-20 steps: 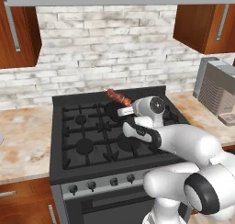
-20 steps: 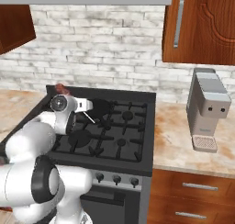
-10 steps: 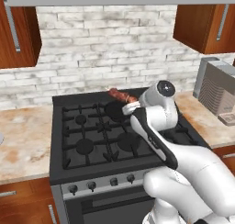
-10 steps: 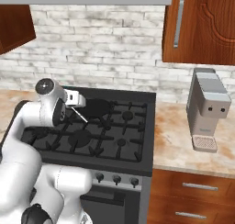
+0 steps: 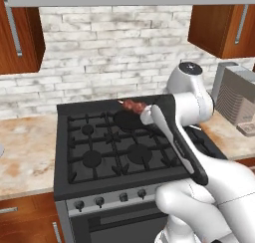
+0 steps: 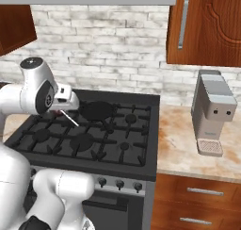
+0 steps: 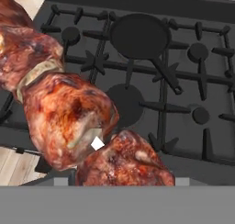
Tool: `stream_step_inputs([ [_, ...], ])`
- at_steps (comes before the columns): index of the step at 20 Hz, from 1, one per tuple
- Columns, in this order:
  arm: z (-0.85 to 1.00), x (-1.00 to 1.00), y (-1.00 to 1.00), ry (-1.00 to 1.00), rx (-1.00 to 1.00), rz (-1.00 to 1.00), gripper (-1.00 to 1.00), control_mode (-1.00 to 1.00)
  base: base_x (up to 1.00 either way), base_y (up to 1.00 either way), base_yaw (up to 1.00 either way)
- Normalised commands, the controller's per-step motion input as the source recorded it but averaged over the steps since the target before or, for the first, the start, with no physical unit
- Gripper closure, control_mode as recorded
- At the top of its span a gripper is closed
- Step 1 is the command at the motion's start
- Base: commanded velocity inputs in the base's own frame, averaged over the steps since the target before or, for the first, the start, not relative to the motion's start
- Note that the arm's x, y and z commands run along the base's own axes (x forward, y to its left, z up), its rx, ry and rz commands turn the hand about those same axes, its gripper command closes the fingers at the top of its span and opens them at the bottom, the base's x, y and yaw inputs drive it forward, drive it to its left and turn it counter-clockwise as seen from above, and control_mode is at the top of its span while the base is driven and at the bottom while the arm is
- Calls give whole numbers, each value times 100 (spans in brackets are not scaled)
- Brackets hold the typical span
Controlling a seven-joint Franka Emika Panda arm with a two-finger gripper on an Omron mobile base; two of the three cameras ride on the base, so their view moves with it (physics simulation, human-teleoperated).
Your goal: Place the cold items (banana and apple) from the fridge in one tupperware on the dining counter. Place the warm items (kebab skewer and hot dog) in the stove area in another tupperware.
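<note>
- Claw [image 5: 145, 113] up over the black stove area [image 5: 124, 152], at about 12 o'clock above the rear burners, clamped on the kebab skewer [image 5: 132, 105].
- Meat chunks close against the hand camera, at 9 o'clock of that view; thin stick trailing toward 4 o'clock in the right base view.
- Probably light, stiff along the stick, greasy on the meat; safest gripped across a chunk near the middle.
</note>
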Motion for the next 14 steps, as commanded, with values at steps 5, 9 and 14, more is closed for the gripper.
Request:
stream_step_inputs([
  [5, 27, -66, -4, 3, -13, 0, 100, -100, 0, 0, 0],
  [9, 1, -76, -5, 0, -3, -9, 100, -100, 0, 0, 0],
  [14, 0, -45, -2, 0, 0, -17, 100, -100, 0, 0, 0],
])
